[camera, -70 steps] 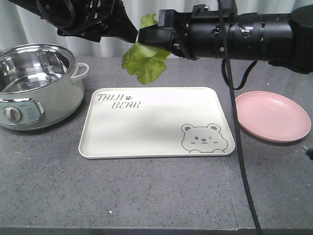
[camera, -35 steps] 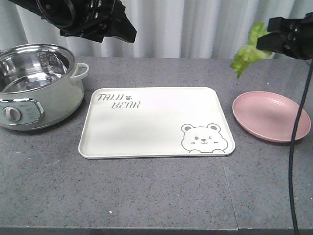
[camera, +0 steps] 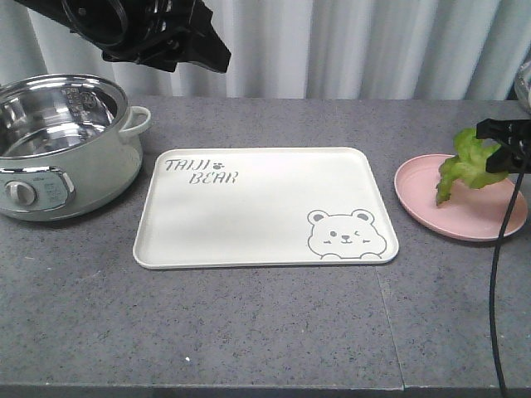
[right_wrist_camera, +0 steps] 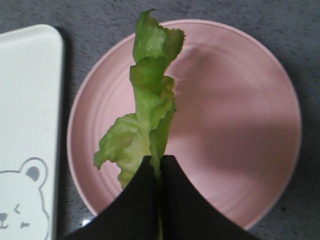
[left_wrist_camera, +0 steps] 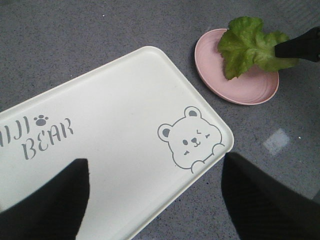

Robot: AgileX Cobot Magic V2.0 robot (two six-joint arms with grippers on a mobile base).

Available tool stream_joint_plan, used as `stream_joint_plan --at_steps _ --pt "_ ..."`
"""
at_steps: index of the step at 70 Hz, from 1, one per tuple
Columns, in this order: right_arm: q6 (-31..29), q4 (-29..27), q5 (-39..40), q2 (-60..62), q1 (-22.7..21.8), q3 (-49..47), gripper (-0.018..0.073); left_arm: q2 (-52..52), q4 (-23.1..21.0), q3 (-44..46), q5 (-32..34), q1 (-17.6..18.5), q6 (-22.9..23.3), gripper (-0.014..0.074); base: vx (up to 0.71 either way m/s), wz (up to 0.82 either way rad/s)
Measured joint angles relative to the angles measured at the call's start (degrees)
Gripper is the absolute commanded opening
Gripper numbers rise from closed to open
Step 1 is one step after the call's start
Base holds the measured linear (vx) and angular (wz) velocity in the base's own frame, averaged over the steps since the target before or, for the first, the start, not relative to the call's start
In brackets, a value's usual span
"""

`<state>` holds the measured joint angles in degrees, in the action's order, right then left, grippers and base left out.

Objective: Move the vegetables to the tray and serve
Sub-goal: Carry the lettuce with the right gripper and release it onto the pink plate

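The lettuce leaf (right_wrist_camera: 147, 115) is held by the right gripper (right_wrist_camera: 160, 165). Its two black fingers are pressed together on the pale stem end of the leaf. The leaf hangs over the pink plate (camera: 485, 225), above the half of the plate that is nearer to the tray (camera: 249, 207). Whether the lower tip of the leaf touches the plate cannot be told. The tray, cream-white with grey letters and a bear face, lies flat in the middle of the grey table (camera: 249, 332), near the plate but apart from it. The left gripper (left_wrist_camera: 154, 160) is held above the tray. Its fingers are spread wide and nothing is gripped between them. A pale green pot (camera: 75, 162) with a shiny steel inside stands on the table at the left of the tray.
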<state>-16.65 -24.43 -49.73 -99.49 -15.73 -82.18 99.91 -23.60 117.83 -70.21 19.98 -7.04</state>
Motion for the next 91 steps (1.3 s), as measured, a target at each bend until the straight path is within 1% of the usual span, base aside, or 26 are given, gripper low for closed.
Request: stream_joint_plan --at_steps 10,21,27,32,39,44,49,63,69,75,85,91 --pt "6.33 8.8 0.19 0.53 0.0 0.0 -0.0004 0.0 0.0 0.0 0.0 0.0 0.0 0.0519 0.0 0.0" --pt "11.88 16.58 0.13 1.03 0.0 0.0 -0.0004 0.0 0.0 0.0 0.0 0.0 0.0 0.0519 0.0 0.0" --pt "14.18 19.81 -0.15 1.03 0.0 0.0 -0.0004 0.0 0.0 0.0 0.0 0.0 0.0 0.0519 0.0 0.0" --pt "15.08 20.89 -0.34 1.03 0.0 0.0 -0.0004 0.0 0.0 0.0 0.0 0.0 0.0 0.0519 0.0 0.0" --pt "15.22 20.61 -1.12 0.9 0.0 0.0 -0.0002 0.0 0.0 0.0 0.0 0.0 0.0 0.0519 0.0 0.0" --pt "14.7 19.2 -1.98 0.18 0.0 0.0 -0.0001 0.0 0.0 0.0 0.0 0.0 0.0 0.0519 0.0 0.0" --pt "13.01 16.42 -2.59 -1.03 0.0 0.0 0.0 0.0 0.0 0.0 0.0 0.0 0.0 0.0519 0.0 0.0" --pt "5.48 6.66 -2.94 -3.33 0.0 0.0 0.0011 0.0 0.0 0.0 0.0 0.0 0.0 0.0519 0.0 0.0" --pt "3.74 4.18 -2.94 -3.76 0.0 0.0 0.0015 0.0 0.0 0.0 0.0 0.0 0.0 0.0519 0.0 0.0" --pt "2.87 3.14 -2.94 -4.11 0.0 0.0 0.0025 0.0 0.0 0.0 0.0 0.0 0.0 0.0519 0.0 0.0" --pt "2.62 2.84 -2.94 -4.44 0.0 0.0 0.009 0.0 0.0 0.0 -0.06 0.0 0.0 0.0519 0.0 0.0" --pt "2.6 2.84 -2.94 -4.46 0.0 0.0 0.0176 0.0 0.0 0.0 -0.06 0.0 0.0 0.0519 0.0 0.0"
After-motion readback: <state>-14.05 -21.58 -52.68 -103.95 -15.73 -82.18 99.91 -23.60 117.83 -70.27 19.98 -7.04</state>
